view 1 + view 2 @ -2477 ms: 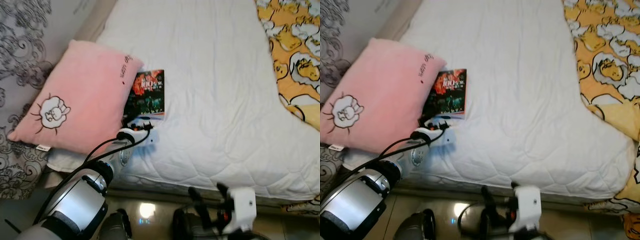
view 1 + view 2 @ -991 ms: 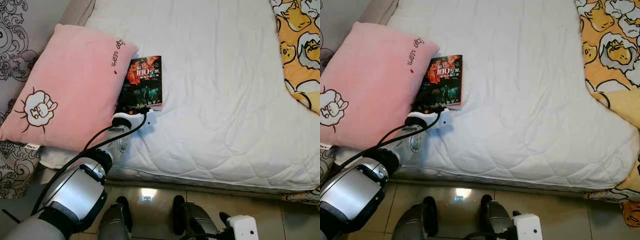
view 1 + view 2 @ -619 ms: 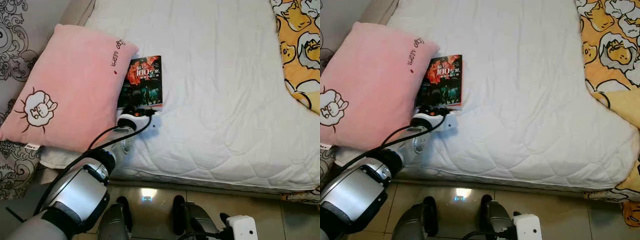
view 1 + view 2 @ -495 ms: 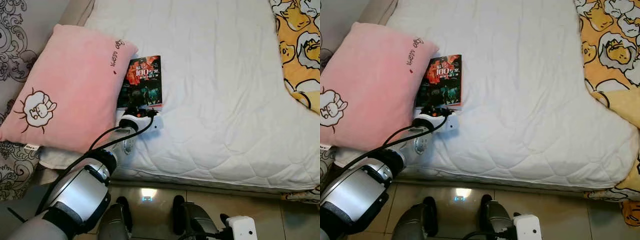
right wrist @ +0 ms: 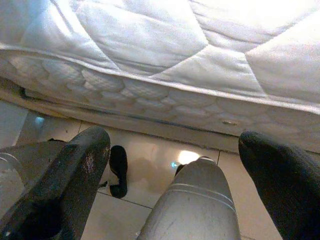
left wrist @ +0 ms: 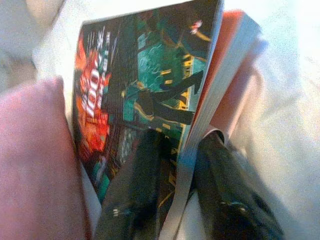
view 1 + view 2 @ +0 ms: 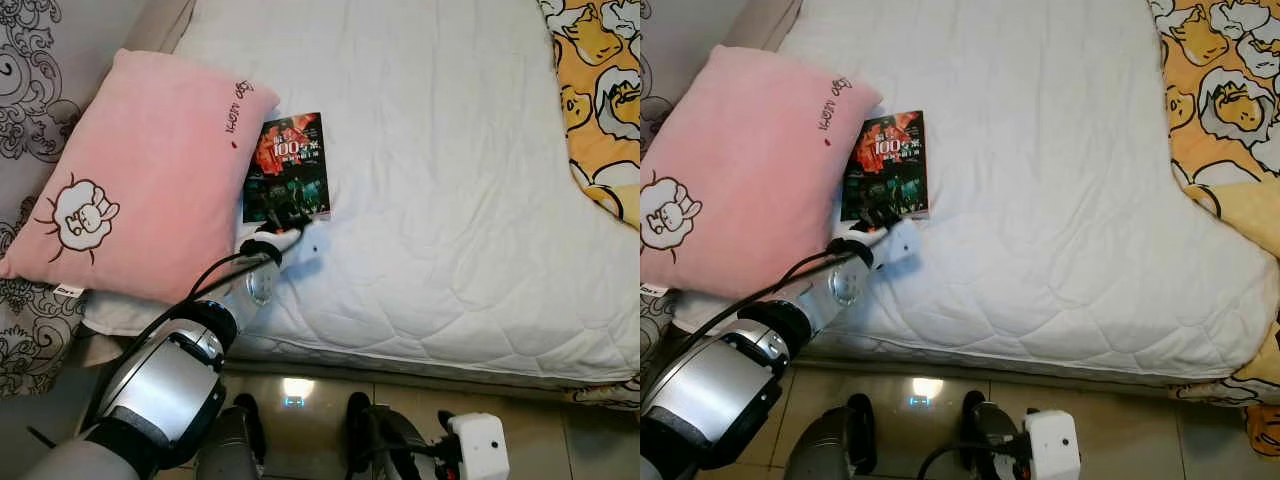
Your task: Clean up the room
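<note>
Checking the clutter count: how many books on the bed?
1. The book lies on the white bed beside the pink pillow, its near edge between the left gripper's fingers. More could be hidden under the pillow.

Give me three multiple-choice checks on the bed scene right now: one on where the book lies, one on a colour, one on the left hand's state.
1. Where is the book?
A. On the floor
B. On the bed, beside the pillow
C. On top of the pillow

2. What colour is the pillow?
A. Pink
B. Blue
C. Green

3. What is the left hand doing?
A. Hanging idle
B. Holding the pillow
C. Its fingers straddle the book's near edge

Answers: 1 B, it lies on the white bed against the pillow's edge. 2 A, plainly pink. 3 C, the wrist view shows one finger on the cover and one beside the pages.
</note>
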Robot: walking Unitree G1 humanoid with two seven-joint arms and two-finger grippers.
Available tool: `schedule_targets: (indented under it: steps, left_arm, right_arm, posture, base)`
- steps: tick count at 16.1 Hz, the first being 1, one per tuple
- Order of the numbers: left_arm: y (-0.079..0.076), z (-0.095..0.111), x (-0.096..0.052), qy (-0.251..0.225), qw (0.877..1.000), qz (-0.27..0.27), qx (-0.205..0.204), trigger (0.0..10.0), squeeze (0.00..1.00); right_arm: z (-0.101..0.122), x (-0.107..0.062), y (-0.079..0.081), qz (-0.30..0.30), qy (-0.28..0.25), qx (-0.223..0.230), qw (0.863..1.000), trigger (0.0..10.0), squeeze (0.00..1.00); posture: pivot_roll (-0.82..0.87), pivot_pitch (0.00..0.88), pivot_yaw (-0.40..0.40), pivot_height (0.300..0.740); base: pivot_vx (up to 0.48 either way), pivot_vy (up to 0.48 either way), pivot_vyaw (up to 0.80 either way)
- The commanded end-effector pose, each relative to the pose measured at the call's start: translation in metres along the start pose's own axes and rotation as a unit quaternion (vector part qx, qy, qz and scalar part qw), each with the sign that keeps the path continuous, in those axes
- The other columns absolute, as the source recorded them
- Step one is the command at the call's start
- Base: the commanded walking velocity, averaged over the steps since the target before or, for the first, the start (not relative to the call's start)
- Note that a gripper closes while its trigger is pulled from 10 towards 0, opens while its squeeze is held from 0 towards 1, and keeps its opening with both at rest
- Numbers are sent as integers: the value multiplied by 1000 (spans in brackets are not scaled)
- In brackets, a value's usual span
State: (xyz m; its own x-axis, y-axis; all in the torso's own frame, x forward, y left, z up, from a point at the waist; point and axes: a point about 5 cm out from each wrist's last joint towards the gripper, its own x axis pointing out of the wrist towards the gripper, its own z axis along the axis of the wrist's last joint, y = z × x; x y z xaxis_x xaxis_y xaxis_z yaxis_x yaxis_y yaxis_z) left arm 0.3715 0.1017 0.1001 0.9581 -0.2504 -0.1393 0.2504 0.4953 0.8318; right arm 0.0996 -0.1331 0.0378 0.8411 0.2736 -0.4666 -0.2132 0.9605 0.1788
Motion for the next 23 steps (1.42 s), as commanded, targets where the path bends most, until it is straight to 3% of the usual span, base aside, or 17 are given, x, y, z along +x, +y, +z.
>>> schedule_targets:
  steps: [1,3,4,6,7,8,9,12,14,15,16,17,19,20,21,22,23]
  left_arm:
    - [-10,-6,-3,22,997,-26,-62,0,0]
    - [0,-14,-2,63,970,-5,-234,0,0]
    - [6,-25,-4,83,928,10,-363,0,0]
    - [4,-35,-8,101,895,12,-434,0,0]
    - [1,-41,-11,114,871,11,-477,0,0]
    - [-2,-46,-14,120,877,5,-465,0,0]
    - [-6,-51,-17,129,862,1,-489,0,0]
    - [-16,-52,-22,112,905,-36,-409,0,0]
    - [-22,-40,-21,73,950,-67,-297,0,0]
    - [-25,-36,-21,57,961,-77,-258,0,0]
    - [-33,-26,-23,17,982,-105,-156,0,0]
    - [-57,-11,-31,-68,985,-149,50,10000,0]
    - [-76,-9,-41,-116,966,-150,174,10000,0]
    - [-78,-15,-44,-110,965,-144,192,10000,0]
    - [-77,-18,-44,-103,969,-136,181,10000,455]
    - [-71,-22,-44,-81,979,-115,147,10000,1000]
    - [-68,-23,-43,-76,981,-106,141,10000,1000]
  right_arm:
    - [-7,-2,-4,-13,15,3,1000,10000,0]
    - [-7,-1,-6,-16,13,2,1000,10000,0]
    - [-8,-1,-7,-17,12,1,1000,10000,0]
    - [-9,1,-7,-16,13,-1,1000,10000,0]
    - [-9,1,-6,-14,14,-1,1000,10000,0]
    - [-9,2,-6,-12,15,-2,1000,10000,0]
    - [-10,3,-6,-11,15,-3,1000,10000,0]
    - [-11,4,-7,-6,17,-7,1000,10000,0]
    - [-12,5,-7,-3,19,-9,1000,10000,0]
    - [-12,5,-8,-3,19,-10,1000,10000,0]
    - [-12,6,-7,-1,20,-12,1000,10000,0]
    - [-12,7,-7,3,21,-15,1000,10000,0]
    - [-13,8,-6,4,22,-16,1000,10000,0]
    - [-13,8,-6,5,23,-16,1000,10000,0]
    - [-13,8,-6,5,23,-16,1000,10000,0]
    - [-14,8,-6,5,25,-17,1000,10000,0]
    - [-14,8,-6,6,26,-17,999,10000,0]
  posture:
    - [-166,256,-33,732]
    - [-166,243,-26,732]
    - [-161,237,-24,732]
    - [-156,228,-21,732]
    - [-153,225,-22,732]
    - [-150,223,-21,732]
    - [-150,223,-21,732]
    - [-138,221,-28,732]
    - [-131,220,-33,732]
    - [-131,220,-33,732]
    - [-128,219,-33,732]
    - [-126,218,-33,732]
    - [-123,216,-31,732]
    - [-123,216,-31,732]
    - [-123,217,-30,732]
    - [-123,217,-30,732]
    - [-123,217,-30,732]
  base:
    - [0,0,0]
    - [0,0,0]
    - [0,0,0]
    - [0,0,0]
    - [0,0,0]
    - [0,0,0]
    - [0,0,0]
    - [0,0,0]
    - [0,0,0]
    - [0,0,0]
    - [0,0,0]
    - [0,0,0]
    - [0,0,0]
    - [0,0,0]
    - [0,0,0]
    - [0,0,0]
    - [0,0,0]
